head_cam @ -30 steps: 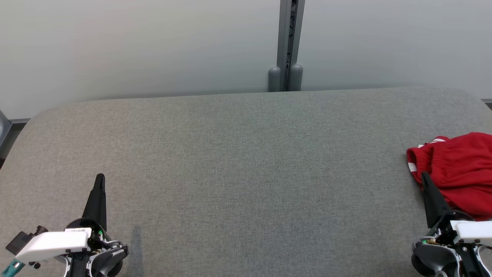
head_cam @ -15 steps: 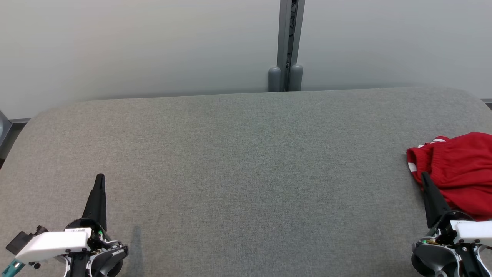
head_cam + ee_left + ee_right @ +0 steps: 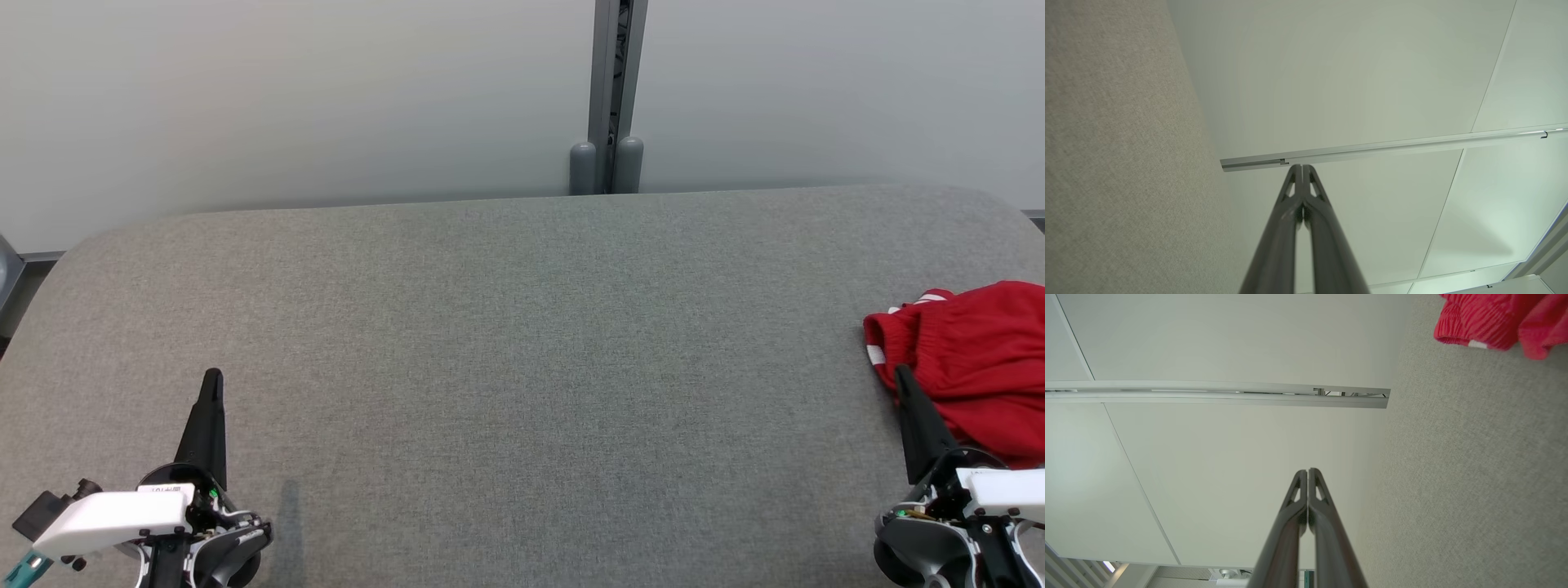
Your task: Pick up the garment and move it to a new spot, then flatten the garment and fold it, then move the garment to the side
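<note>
Nothing has moved since a second ago: the red garment (image 3: 976, 351) lies bunched at the table's (image 3: 522, 367) right edge, the right gripper (image 3: 901, 374) closed and empty near it, the left gripper (image 3: 212, 376) closed and empty, well apart.

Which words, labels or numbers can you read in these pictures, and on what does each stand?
Sticker at the base of the left gripper: dark print on white, too small to read.
Garment: white stripes, no lettering to be seen.
No other text is legible.
</note>
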